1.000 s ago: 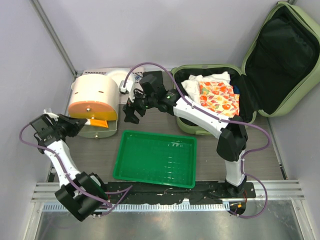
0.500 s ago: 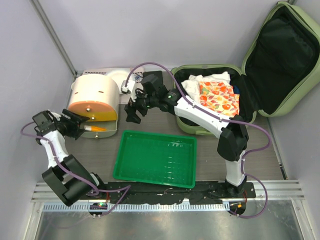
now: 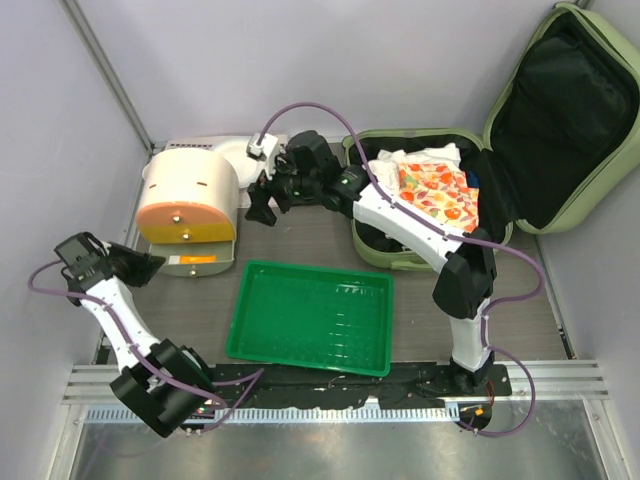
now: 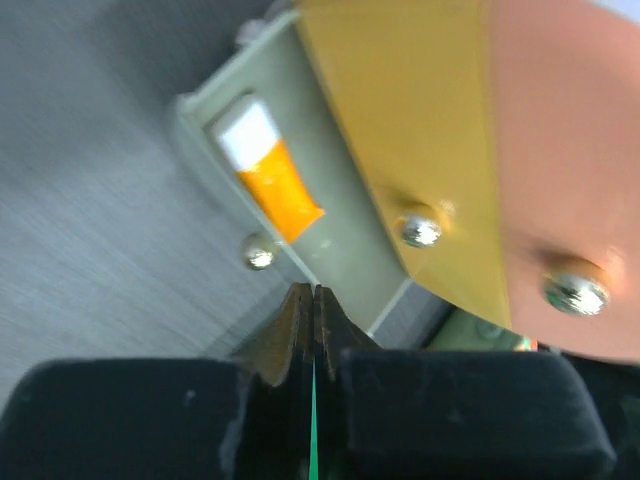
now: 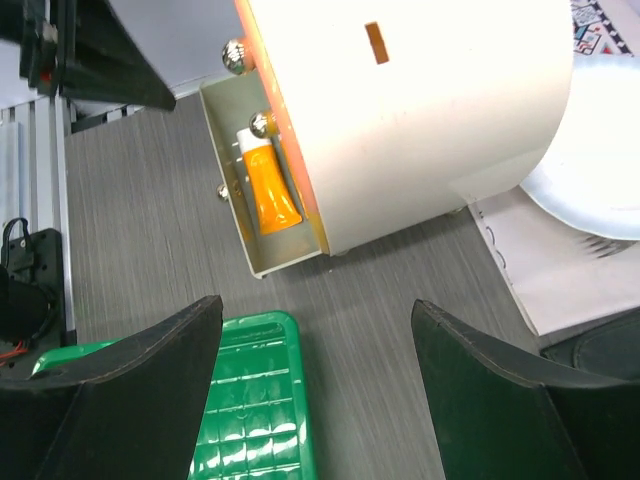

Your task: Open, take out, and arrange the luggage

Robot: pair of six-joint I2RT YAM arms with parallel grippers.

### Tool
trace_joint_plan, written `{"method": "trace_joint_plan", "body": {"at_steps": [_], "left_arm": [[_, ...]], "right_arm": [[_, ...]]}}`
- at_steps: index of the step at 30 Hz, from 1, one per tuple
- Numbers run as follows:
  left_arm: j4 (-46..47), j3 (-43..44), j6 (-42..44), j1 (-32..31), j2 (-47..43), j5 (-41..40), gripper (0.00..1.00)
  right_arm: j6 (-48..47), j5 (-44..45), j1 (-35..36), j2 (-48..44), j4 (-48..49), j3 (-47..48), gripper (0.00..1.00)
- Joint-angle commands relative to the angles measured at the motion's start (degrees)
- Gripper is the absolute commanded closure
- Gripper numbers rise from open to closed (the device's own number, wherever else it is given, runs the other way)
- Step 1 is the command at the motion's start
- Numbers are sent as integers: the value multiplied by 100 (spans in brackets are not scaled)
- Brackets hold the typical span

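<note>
One step looks done: the luggage (image 3: 556, 120) lies open beyond the tray's (image 3: 310, 318) far right corner, cavity upward, lid flung rightward, long axis running left to right. Unpacking seems in hand. The right gripper (image 3: 262, 207) gapes wide beyond the tray's far left corner; the left gripper (image 4: 314, 296), left of the tray, is pinched empty. The next move probably calls for reaching to the patterned cloth (image 3: 437, 195) inside.

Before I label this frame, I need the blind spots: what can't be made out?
- Top view: what lies under the fruit-print cloth in the luggage; cloth and right arm cover it.
- Left wrist view: the orange tube's label, blurred.
- Right wrist view: the paper plate, cut by the right edge.
</note>
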Motion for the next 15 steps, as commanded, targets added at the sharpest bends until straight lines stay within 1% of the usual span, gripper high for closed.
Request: {"method": "trace_joint_plan", "body": {"at_steps": [1,3,4,5,8,9,11,15], "left_arm": [[-758,-68,-361,53,283,-1219,100],[-1005,-85,-563,53,539,-1649,100],[-1242,-85,-642,53,688,-1730,100],[-1253,-111,-695,44,968,-1714,100],[-727,-287,-941,-8,910,-1801,100],[-404,-400,-1168,-35,909,-1740,100],[-129,-515,-1389,-61,962,-1678,100],[660,-665,-1705,-263,1374,-1485,100]], "right_arm": [[184,-17,-99,10,273,195,18],[184,9,-143,1,273,99,18],[192,18,-178,-8,264,72,18],[192,9,-204,-25,273,46,18],[175,53,-301,-95,247,-77,18],[157,62,-318,-130,238,-156,18],[96,88,-415,-174,203,-244,18],[-36,141,-538,-289,71,-429,18]]}}
